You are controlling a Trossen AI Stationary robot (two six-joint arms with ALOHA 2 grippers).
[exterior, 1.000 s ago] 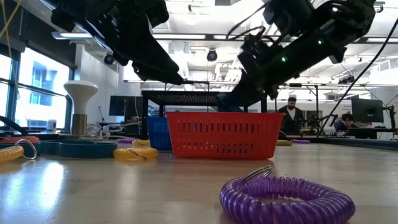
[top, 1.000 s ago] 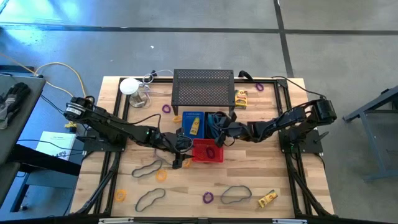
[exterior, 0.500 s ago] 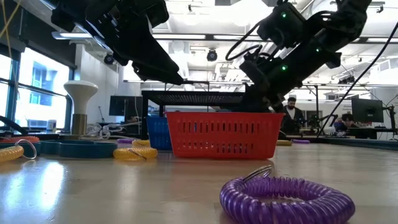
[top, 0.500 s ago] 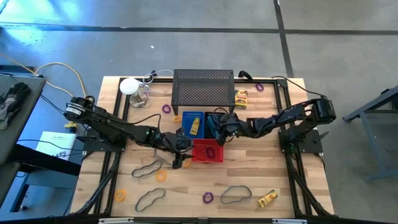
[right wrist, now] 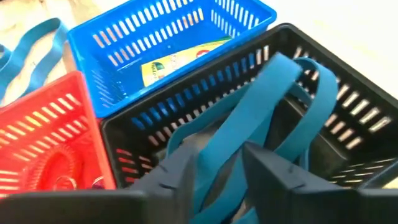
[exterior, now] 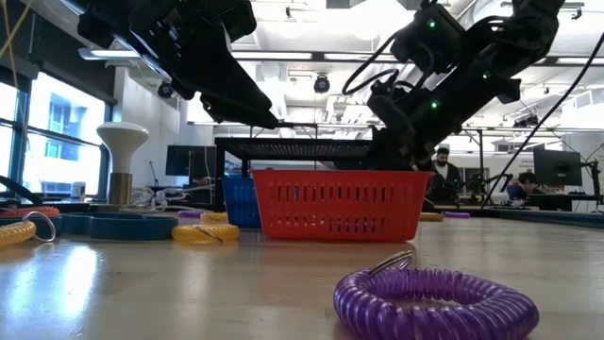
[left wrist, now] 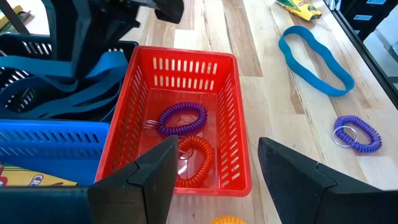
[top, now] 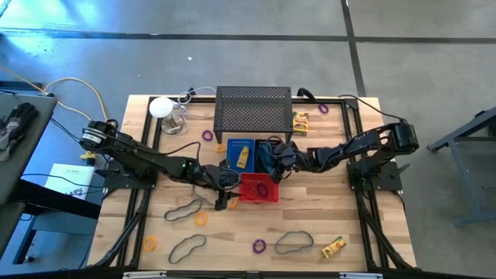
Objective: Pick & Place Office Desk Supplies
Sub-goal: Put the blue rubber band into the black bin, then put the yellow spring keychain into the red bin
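Right hand (right wrist: 214,171) over black bin (right wrist: 348,93), fingers narrowly parted around blue band (right wrist: 261,106) for drop-in. Left hand (left wrist: 214,168) wide, empty, above red bin (left wrist: 233,124), waiting.

Two dark, jointed robot arms with thin black cables along them, small green indicator lights, and angular matte-black gripper fingers (left wrist: 292,168).

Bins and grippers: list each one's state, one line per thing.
red bin: upright, holds a purple ring and an orange ring.
blue bin: upright, holds a yellow printed box.
black bin: upright, holds blue looped bands.
left gripper: jaws open, empty, over the red bin.
right gripper: jaws open, over the black bin.
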